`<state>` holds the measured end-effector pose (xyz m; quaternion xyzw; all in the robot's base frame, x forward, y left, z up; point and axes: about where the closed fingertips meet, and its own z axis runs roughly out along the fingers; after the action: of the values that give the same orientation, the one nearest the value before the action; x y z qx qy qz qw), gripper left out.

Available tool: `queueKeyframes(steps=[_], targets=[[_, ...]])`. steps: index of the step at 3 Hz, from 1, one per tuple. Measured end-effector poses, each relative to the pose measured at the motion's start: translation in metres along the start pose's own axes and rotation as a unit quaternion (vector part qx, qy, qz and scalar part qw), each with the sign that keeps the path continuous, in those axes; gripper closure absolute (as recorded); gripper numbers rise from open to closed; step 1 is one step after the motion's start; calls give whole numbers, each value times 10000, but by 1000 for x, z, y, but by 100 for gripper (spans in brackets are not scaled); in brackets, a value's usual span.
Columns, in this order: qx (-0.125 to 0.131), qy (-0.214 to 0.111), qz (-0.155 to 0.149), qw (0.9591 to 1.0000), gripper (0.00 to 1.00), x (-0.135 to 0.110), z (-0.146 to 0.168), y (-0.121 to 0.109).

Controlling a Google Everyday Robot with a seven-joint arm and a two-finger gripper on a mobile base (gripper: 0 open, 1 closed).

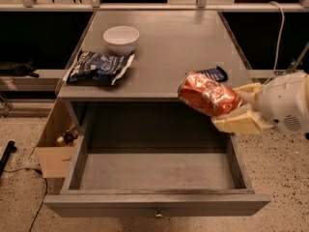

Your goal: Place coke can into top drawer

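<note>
One each: coke can (208, 94), bowl (121, 36), chip bag (99, 67), wrapper (213, 74), top drawer (157, 204), gripper (227, 105) at right.

Gripper (225, 108): two cream-yellow flat fingers (239, 122), rounded white wrist housing (285, 103) with perforated grille; above right side of drawer (154, 205).

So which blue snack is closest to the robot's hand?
The flat blue wrapper, just behind the coke can in the gripper at right; the crinkly chip bag is far left.

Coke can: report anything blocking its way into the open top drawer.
Nothing visible does. The tool, at the right, holds the coke can above the right side of the top drawer, which is pulled out, its floor bare. The bowl, chip bag and blue wrapper lie on the cabinet top.
</note>
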<state>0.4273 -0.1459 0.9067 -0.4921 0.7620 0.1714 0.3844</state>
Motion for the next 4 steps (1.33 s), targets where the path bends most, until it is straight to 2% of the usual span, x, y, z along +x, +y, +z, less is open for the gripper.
queueKeyframes(steps=[2, 3, 4], targets=[[-195, 44, 341, 9992, 100, 28, 60, 24], [-194, 46, 338, 9992, 100, 28, 60, 24], [-156, 143, 369, 9991, 100, 32, 80, 17]])
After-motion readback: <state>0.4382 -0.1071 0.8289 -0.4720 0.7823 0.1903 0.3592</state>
